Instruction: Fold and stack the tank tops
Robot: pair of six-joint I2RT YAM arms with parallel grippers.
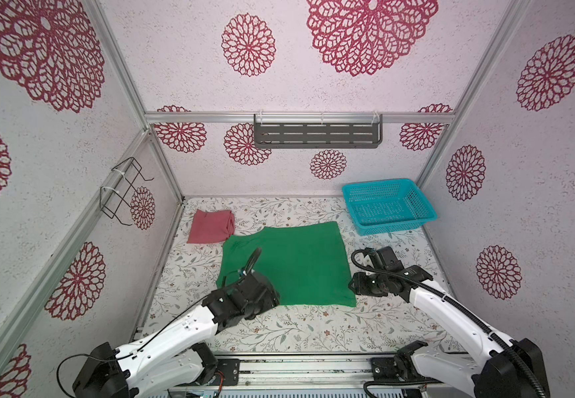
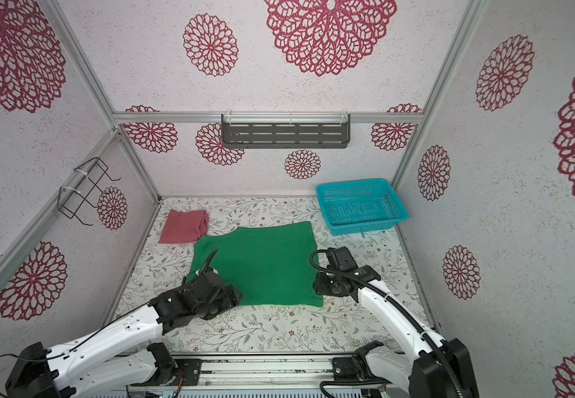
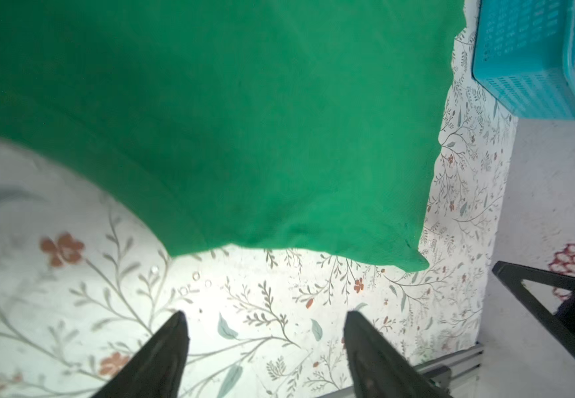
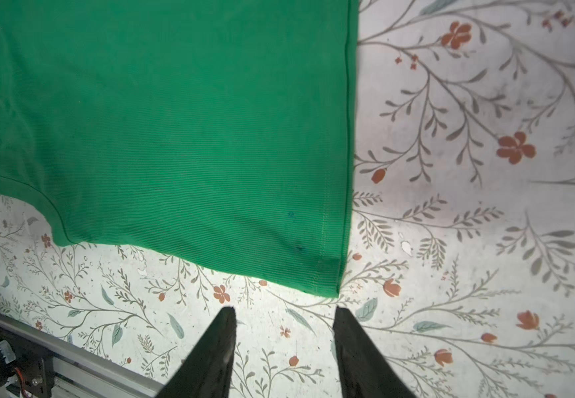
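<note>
The green tank top (image 1: 289, 262) lies spread flat mid-table. The folded pink tank top (image 1: 210, 226) seemingly touches its 10 o'clock corner, and the turquoise basket (image 1: 392, 225) sits apart at 2 o'clock. The left arm (image 1: 182, 327) hides its 7 o'clock corner in both top views, while the left gripper (image 3: 266, 315) and right gripper (image 4: 286, 310) stand spread and empty, just off its edges.

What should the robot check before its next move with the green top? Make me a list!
1. The green tank top lies spread flat on the table: ok.
2. The left gripper is open and empty: ok.
3. The right gripper is open and empty, just short of the green top's corner: ok.
4. The pink tank top is folded: ok.
5. The pink top lies clear of the green one: cannot tell, their corners meet.
6. The green top is folded: not ok.
</note>
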